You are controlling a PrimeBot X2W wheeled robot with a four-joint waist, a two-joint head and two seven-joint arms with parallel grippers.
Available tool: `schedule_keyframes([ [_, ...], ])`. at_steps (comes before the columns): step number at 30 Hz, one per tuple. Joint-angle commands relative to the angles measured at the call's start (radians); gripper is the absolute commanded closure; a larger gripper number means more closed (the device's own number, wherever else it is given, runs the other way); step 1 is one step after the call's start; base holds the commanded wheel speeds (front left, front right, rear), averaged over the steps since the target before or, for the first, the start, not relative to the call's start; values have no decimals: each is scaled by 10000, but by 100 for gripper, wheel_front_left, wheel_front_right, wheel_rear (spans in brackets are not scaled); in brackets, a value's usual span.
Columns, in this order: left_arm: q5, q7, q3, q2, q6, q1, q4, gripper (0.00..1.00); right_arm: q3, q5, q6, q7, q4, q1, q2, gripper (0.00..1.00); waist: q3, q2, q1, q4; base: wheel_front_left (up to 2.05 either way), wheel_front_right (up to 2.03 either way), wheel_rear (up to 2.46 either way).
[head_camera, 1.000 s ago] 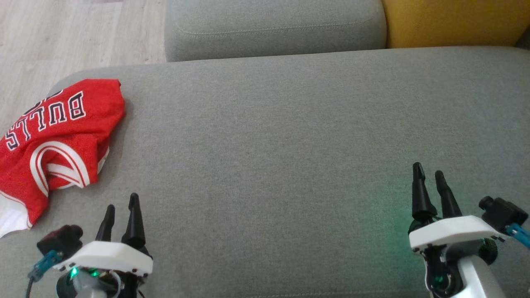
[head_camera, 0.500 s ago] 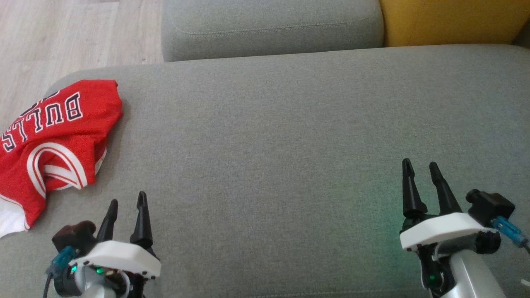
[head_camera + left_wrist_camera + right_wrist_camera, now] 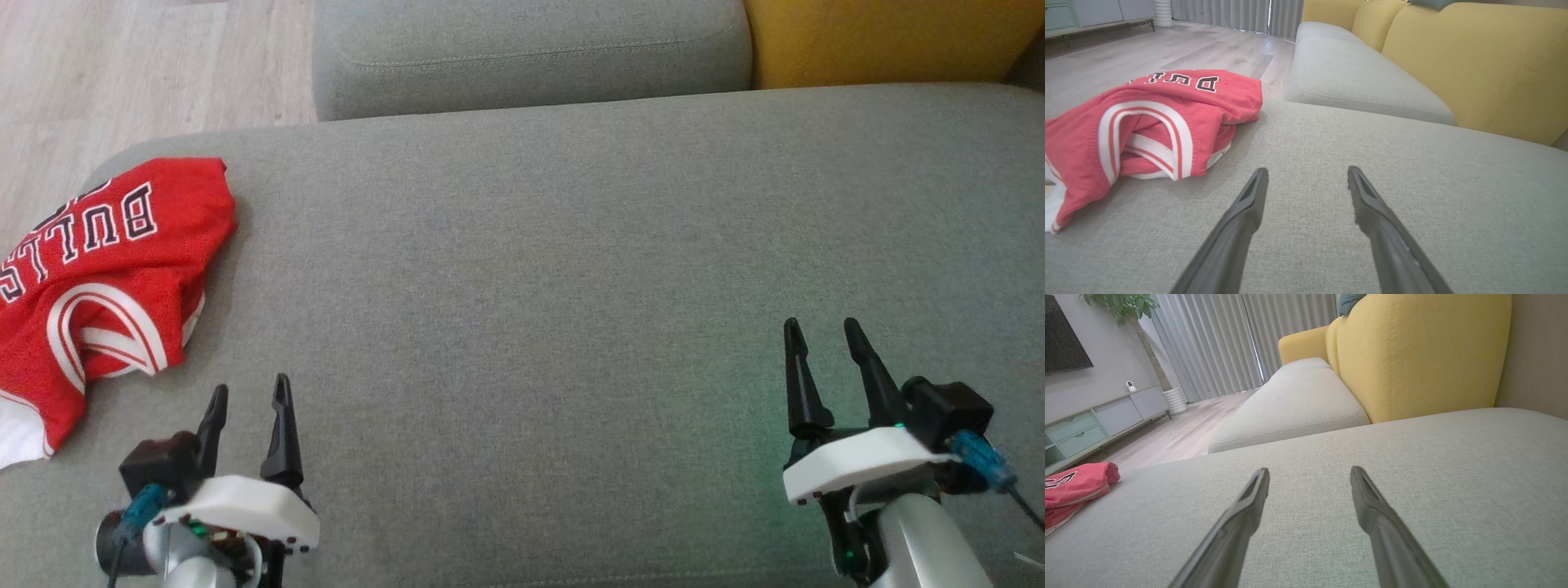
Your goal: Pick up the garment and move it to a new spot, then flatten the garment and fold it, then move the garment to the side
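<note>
Obs., head view: garment (image 3: 106,278), a red jersey w/ white trim, lies crumpled at the far-left corner of the grey sofa cushion (image 3: 531,286), beside the wood floor (image 3: 147,65).

Left claw (image 3: 250,385): fingers spread, nothing between them. It sits near the garment, just right of and nearer to you than the bunched armhole trim. No contact.

Right claw (image 3: 820,324): also spread and empty, well apart from the garment, w/ the bare cushion between them.

Key relation: the garment lies up and to the left of the left claw. In the left wrist view the garment (image 3: 1151,122) is left of the line the left claw (image 3: 1307,170) points along, so the fingers aim past its right edge at bare cushion. In the right wrist view the garment (image 3: 1077,484) shows as a sliver at the far left, well off the right claw (image 3: 1309,470) axis.

Long axis: approx. from the lettered end (far) toward the white hem (near, left). The hem end is cut off by the frame, so you can't tell whether it hangs off the cushion.

Judgement: pick step not yet begun. Left arm is the obvious one; you'd prob. need to swing it left before closing. Risk: pinching one layer only.
</note>
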Motion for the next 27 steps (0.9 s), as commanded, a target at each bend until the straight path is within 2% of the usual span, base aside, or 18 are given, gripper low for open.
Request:
schedule_keyframes([
  [1, 307, -159, 298, 120, 50, -530, -331, 0, 184, -286, 70, -185, -287, -564, -13, 0, 6, 0, 0, -10, 0, 0, 0],
  [10, 1441, -452, 360, 76, 96, -570, -359, 0, 164, -1423, 77, -480, -271, -627, 27, 0, 32, 0, 0, -17, 0, 0, 0],
  [18, 1477, -467, 405, 47, 32, -589, -325, 0, 149, -1467, 77, -496, -240, -626, 50, 0, 28, 0, 0, 188, 0, 0, 0],
  [22, 1421, -467, 487, 37, 42, -589, -338, 0, 302, -1466, 77, -496, -271, -617, 60, 0, 24, 0, 0, 444, 0, 0, 0],
  [27, 1451, -467, 431, 28, 25, -606, -381, 0, 489, -1414, 77, -496, -242, -597, 70, 0, 26, 0, 0, 1097, 0, 0, 0],
])
